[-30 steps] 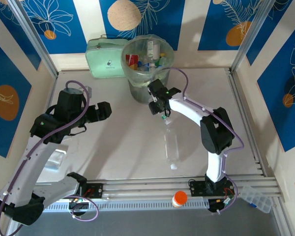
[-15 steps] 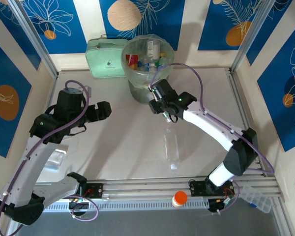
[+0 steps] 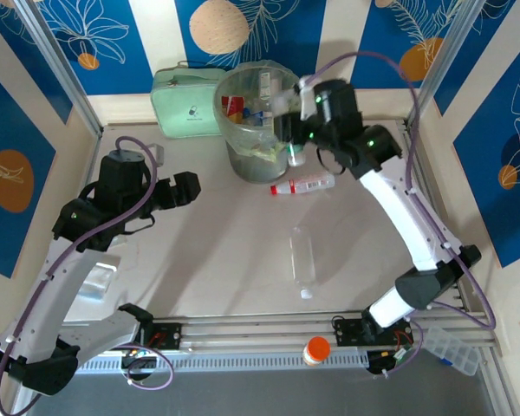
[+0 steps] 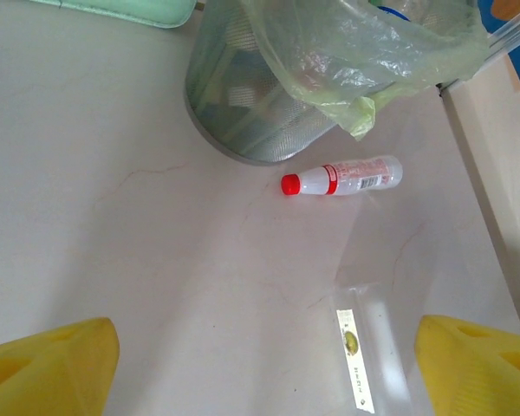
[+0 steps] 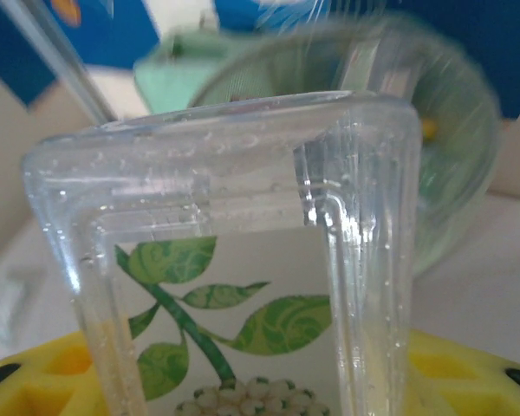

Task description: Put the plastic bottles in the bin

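Showing, right wrist: right gripper (image 5: pixel 251 386) pinching clear square leaf-labelled plastic bottle (image 5: pixel 234 286).
Left wrist: red-capped plastic bottle (image 4: pixel 347 176) beside round grey-green bin (image 4: pixel 243 113); left gripper (image 4: pixel 260 373) spread.
Right arm: raised at bin rim.

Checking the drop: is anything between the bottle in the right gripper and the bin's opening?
Nothing visible. The right gripper holds the clear bottle up at the rim of the bin, whose open top lies just beyond it.

Bin (image 4: pixel 243 121): standing at top, pale green liner (image 4: pixel 355 52) hanging over its rim.
Red-capped bottle (image 4: pixel 347 176): lying just beside the bin's base.
Clear bottle (image 4: pixel 368 355): lying lower right, apart.
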Available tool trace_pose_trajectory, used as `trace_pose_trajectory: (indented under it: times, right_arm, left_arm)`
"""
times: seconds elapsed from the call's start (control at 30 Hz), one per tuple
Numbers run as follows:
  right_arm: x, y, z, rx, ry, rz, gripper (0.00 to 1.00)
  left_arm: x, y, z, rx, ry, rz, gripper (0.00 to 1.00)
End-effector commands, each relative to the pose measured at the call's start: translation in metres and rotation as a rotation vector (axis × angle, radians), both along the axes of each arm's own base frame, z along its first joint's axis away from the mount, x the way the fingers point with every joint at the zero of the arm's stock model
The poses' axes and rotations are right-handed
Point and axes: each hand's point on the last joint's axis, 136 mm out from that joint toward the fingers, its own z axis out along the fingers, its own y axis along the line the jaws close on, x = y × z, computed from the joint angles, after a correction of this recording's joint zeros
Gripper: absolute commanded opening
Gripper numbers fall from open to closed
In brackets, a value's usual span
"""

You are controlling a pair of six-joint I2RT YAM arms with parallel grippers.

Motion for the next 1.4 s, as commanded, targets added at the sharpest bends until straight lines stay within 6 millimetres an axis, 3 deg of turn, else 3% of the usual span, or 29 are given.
trace_pose_trajectory:
  times: [0.0, 0.07, 0.2, 0.37, 0.53, 0.77, 1.0, 1.17, 1.37]
  right_arm:
    - [0.040, 0.005, 0.011, 0.207, 0.054, -0.010, 0.50]
    - [0.065, 0.004, 0.022, 0.261, 0.048, -0.030, 0.50]
    - [0.110, 0.015, 0.025, 0.325, 0.054, -0.005, 0.50]
    - [0.150, 0.042, 0.008, 0.407, 0.067, 0.070, 0.49]
    - [0.177, 0.061, -0.027, 0.415, 0.069, 0.097, 0.49]
    - [0.192, 0.075, -0.067, 0.332, 0.083, 0.090, 0.51]
    - [0.203, 0.076, -0.094, 0.309, 0.113, 0.062, 0.62]
    - [0.203, 0.074, -0.083, 0.314, 0.087, 0.052, 0.75]
    - [0.195, 0.055, -0.038, 0.330, 0.003, 0.032, 0.78]
  left_arm:
    - [0.001, -0.004, 0.015, -0.036, -0.032, -0.017, 0.88]
    - [0.002, -0.006, 0.014, -0.042, -0.027, -0.019, 0.88]
    - [0.001, -0.006, 0.012, -0.042, -0.018, -0.021, 0.88]
    - [-0.001, -0.005, 0.008, -0.037, 0.003, -0.019, 0.88]
    - [-0.004, -0.002, 0.005, -0.017, 0.021, -0.015, 0.88]
    - [-0.007, 0.000, -0.001, 0.004, 0.045, -0.019, 0.88]
    - [-0.007, 0.001, -0.011, 0.026, 0.070, -0.020, 0.89]
    - [-0.002, -0.005, -0.013, 0.027, 0.083, -0.043, 0.89]
    - [0.003, -0.009, -0.004, 0.034, 0.067, -0.064, 0.90]
